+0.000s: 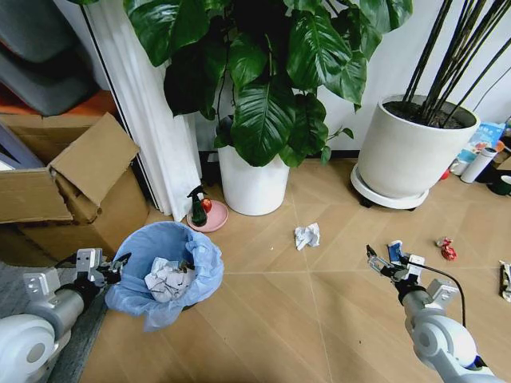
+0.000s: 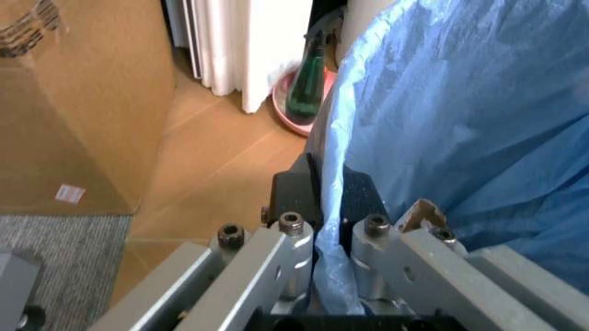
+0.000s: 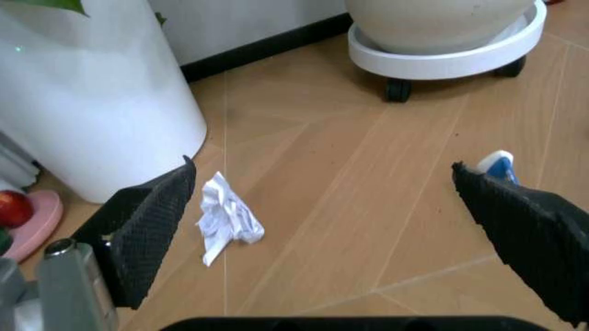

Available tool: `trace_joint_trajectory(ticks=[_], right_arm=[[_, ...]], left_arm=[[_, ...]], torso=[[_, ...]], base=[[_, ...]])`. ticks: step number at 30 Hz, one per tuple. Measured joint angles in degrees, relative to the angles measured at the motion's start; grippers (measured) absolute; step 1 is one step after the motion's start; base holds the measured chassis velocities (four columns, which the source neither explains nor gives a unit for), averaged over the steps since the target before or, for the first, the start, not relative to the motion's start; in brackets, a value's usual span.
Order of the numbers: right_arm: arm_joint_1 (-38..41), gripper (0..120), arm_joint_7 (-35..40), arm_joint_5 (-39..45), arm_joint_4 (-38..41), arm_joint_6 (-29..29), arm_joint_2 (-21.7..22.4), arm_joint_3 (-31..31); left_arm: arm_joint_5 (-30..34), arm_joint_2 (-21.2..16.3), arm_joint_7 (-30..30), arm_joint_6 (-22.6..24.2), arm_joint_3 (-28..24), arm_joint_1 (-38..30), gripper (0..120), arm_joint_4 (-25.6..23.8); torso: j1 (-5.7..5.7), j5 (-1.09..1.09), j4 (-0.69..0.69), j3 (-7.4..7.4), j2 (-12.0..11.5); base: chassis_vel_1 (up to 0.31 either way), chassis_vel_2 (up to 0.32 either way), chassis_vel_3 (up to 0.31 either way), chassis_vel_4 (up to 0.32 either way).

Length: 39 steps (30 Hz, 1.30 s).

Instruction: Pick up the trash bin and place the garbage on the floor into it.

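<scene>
— Blue plastic is what the left gripper (image 2: 330,207) has hold of, right?

— Yes. Its fingers (image 2: 292,189) are pressed together on the rim of the trash bin (image 1: 164,271), with the light-blue bag liner pinched between them. The bin hangs from that gripper, off the floor (image 1: 319,319).

— Anything in the bin?

— Crumpled white paper (image 1: 166,279) lies inside, just past the pinched rim.

— And the right gripper (image 1: 385,264)?

— Spread wide, with nothing between its fingers, held above the floor and well apart from the bin.

— Where is the garbage relative to it?

— A crumpled white paper wad (image 3: 225,217) lies on the floor ahead of it, close beyond one fingertip, near the base of a white plant pot (image 3: 92,103). A blue-and-white wrapper (image 3: 497,167) peeks out just beside the other fingertip. From the head camera, a red wrapper (image 1: 447,250) lies farther out to the gripper's right, and a dark piece (image 1: 505,281) lies beyond that at the edge.

— What else is near the left gripper?

— A cardboard box (image 1: 72,191) stands just to its left. Beyond the bin stands a green spray bottle (image 1: 197,209) on a pink saucer (image 1: 214,219).
</scene>
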State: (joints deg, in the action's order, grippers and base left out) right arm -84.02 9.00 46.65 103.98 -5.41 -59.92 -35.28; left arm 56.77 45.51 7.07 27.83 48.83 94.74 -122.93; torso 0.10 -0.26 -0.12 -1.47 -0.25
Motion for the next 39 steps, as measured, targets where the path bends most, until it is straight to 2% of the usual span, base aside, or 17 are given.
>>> trace_joint_trajectory(ticks=[39], right_arm=[[-1.3, 100, -0.3, -1.2, 0.1, 0.3, 0.6, 0.3]], left_arm=[[0.2, 0.1, 0.4, 0.2, 0.1, 0.0, 0, -0.7]], torso=[[0.0, 0.0, 0.01, 0.0, 0.0]], base=[[-0.123, 0.064, 0.128, -0.061]])
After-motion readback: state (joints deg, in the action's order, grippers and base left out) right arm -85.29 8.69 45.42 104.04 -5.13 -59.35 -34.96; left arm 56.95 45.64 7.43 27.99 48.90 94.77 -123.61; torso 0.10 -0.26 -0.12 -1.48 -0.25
